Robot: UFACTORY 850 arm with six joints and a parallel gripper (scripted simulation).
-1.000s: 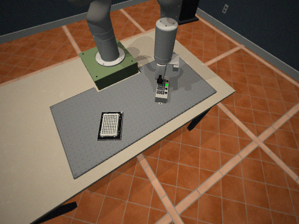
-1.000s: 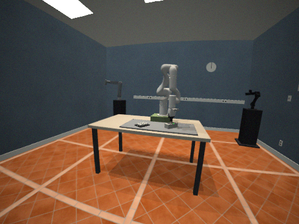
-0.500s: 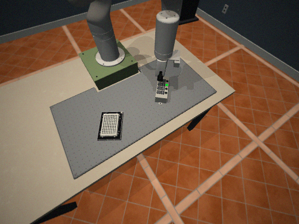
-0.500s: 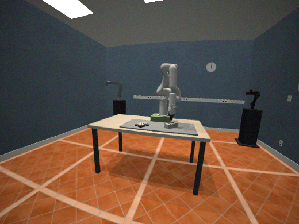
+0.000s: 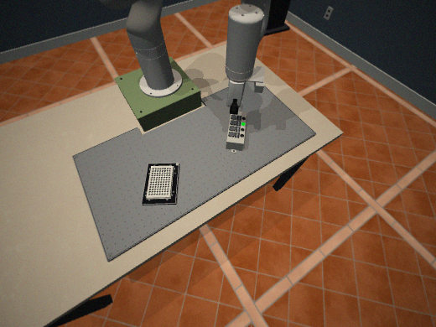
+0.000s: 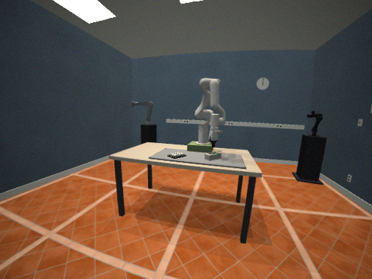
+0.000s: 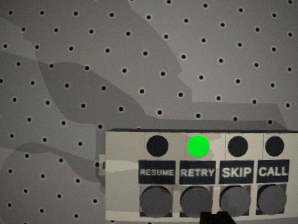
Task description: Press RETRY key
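The operator panel (image 5: 236, 130) lies on the grey perforated mat at the table's right side; it also shows in the wrist view (image 7: 200, 175) and small in the exterior view (image 6: 212, 155). Its keys read RESUME, RETRY, SKIP, CALL from left to right. The RETRY lamp (image 7: 198, 146) glows green, also seen in the top view (image 5: 243, 123). The lamps of RESUME (image 7: 157, 146), SKIP (image 7: 237, 146) and CALL (image 7: 275, 146) are dark. The RETRY key (image 7: 196, 201) is a grey round button. My gripper (image 5: 234, 108) is shut and empty, a little above the panel's far end; its fingertips (image 7: 216, 218) show at the wrist view's lower edge.
A white well plate (image 5: 160, 183) in a black frame lies on the mat to the left. The arm's green base block (image 5: 158, 94) stands behind the mat. The table's edge runs well to the right of the panel.
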